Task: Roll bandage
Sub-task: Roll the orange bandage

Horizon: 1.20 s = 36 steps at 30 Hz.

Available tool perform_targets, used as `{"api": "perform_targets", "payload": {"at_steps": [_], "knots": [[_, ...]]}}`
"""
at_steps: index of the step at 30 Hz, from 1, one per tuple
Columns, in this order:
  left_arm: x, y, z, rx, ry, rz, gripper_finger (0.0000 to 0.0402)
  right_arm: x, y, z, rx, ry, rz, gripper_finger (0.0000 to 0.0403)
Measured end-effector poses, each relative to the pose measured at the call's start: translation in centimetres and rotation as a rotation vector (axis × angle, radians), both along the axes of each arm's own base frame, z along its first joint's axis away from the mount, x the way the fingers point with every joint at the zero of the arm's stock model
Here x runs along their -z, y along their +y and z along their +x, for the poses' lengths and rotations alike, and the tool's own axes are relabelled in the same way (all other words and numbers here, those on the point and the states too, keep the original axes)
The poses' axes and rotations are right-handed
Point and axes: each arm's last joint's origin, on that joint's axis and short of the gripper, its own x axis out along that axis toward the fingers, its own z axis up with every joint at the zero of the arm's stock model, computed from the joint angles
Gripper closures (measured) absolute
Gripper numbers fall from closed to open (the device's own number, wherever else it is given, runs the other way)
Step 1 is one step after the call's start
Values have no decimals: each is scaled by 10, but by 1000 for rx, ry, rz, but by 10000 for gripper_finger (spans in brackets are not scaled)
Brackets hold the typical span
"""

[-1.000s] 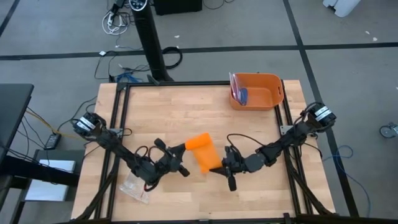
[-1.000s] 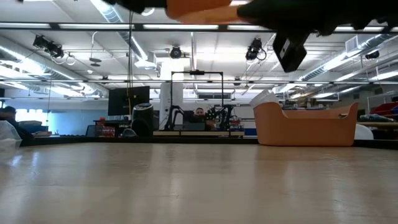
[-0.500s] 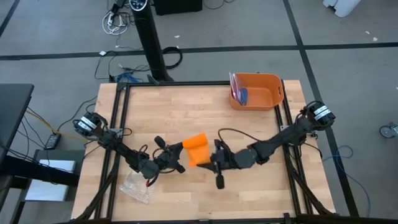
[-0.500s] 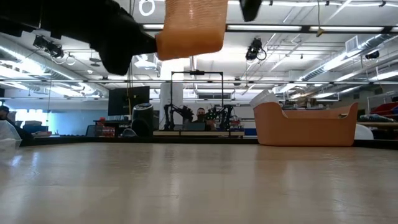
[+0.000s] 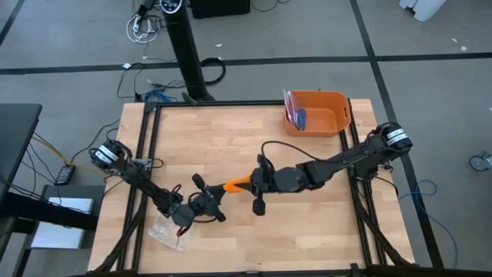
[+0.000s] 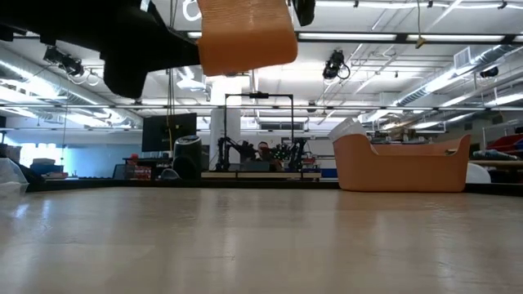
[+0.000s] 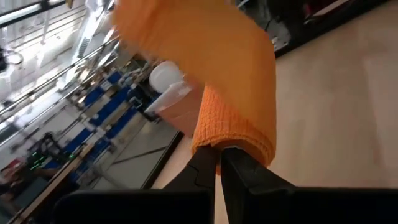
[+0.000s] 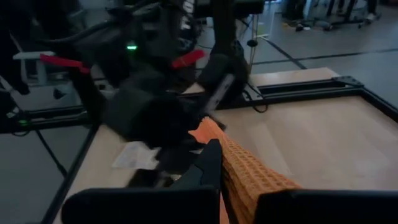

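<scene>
The orange bandage (image 5: 237,184) hangs in the air between my two grippers, above the table's middle, and shows as a narrow band from above. In the low view the bandage (image 6: 245,37) hangs well clear of the tabletop. My left gripper (image 5: 221,191) is shut on its left end. My right gripper (image 5: 250,183) is shut on its right end. The left wrist view shows the bandage (image 7: 211,74) as a broad folded cloth rising from the fingers. My left gripper pinches a bunched lower edge of the bandage (image 7: 231,138) between its two shut fingers. The fingers come level from the table's left. The cloth is lifted clear and runs on toward the other gripper. My right gripper holds the bandage's other end (image 8: 239,168) between its dark fingers (image 8: 208,165). It comes level from the table's right. The cloth runs from it toward the left gripper; both fingers show beside the cloth.
An orange plastic bin (image 5: 317,113) stands at the table's far right corner. A crinkled clear plastic bag (image 5: 167,229) lies near the front left, close under the left arm. The black frame rails (image 5: 150,154) run along the table's sides.
My right gripper has gone toward the table's left and a little toward its far edge, closing on my left gripper. The bandage, which showed as a broad flat strip between them, now shows as a short narrow band, still lifted clear.
</scene>
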Motion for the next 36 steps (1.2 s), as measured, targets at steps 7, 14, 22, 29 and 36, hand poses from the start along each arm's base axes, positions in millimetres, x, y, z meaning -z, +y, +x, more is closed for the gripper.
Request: {"api": "perform_targets", "payload": {"at_steps": [7,14,22,29,36], "knots": [[-14,-19,11,48,73,58,389,8,-15,2,23,77,62,402],[-25,-32,15,63,106,95,389,17,-19,0,47,168,159,380],[-27,-36,14,80,104,94,389,22,-19,-3,53,235,242,311],[-27,-39,11,96,95,84,390,18,-20,-6,57,230,253,248],[-27,-44,8,116,87,71,390,-4,-23,-18,47,178,277,212]]}}
